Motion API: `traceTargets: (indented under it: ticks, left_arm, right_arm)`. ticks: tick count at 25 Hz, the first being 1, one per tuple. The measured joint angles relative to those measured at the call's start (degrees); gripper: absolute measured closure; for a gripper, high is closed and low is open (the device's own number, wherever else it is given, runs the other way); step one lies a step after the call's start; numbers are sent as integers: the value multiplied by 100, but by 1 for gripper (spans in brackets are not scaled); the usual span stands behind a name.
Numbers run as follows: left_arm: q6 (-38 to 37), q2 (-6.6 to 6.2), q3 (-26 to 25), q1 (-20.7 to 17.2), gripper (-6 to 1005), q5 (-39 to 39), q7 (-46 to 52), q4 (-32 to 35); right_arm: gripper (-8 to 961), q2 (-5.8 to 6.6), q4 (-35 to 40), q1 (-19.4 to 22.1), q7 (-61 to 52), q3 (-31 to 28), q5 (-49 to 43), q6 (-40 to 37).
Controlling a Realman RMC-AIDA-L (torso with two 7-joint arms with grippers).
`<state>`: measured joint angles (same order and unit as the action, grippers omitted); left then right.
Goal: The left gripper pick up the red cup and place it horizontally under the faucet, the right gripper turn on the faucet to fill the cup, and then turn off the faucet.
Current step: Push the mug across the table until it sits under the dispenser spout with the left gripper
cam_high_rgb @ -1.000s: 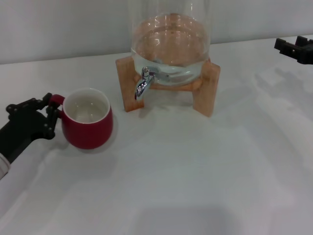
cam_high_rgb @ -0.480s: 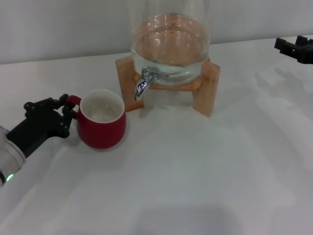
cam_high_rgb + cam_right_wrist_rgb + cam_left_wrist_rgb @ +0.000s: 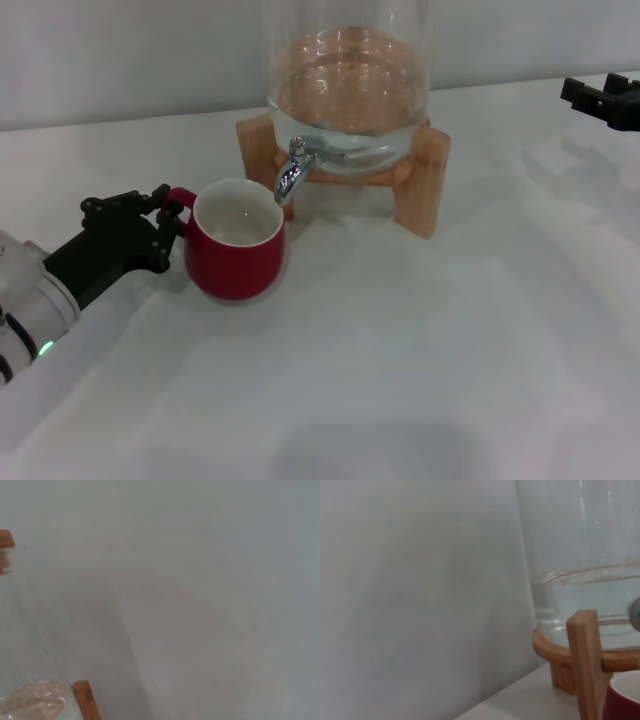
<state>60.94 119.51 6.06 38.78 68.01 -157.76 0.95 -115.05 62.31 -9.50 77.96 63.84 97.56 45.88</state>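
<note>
A white table (image 3: pixel 420 350) fills your view. Toward the back stands a glass water jar (image 3: pixel 348 85) on a wooden stand (image 3: pixel 425 180), raised, it seems, so a cup fits under the faucet (image 3: pixel 291 170), whose chrome spout points down at the front. The red cup (image 3: pixel 236 252) sits upright on the table just left of and below that spout, nearly under it but not yet centred. Your left hand (image 3: pixel 165 228) reaches in from the left, its fingers closed on the cup's loop handle. Your right hand (image 3: pixel 603 100) waits at the far right edge, well apart from the faucet; I cannot tell whether it is open.
</note>
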Motion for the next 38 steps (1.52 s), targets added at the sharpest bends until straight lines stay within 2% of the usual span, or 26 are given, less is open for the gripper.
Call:
traceTargets:
  ticks: [25,38]
  left_arm:
    - [-143,2,0,25,870,2,178,-203]
    - [-303,2,0,238,871,-78,345,-342]
  right_arm:
    - [218,0,0,-16,0,5,0,-9]
    - [218,0,0,-17,12,-2,0,2]
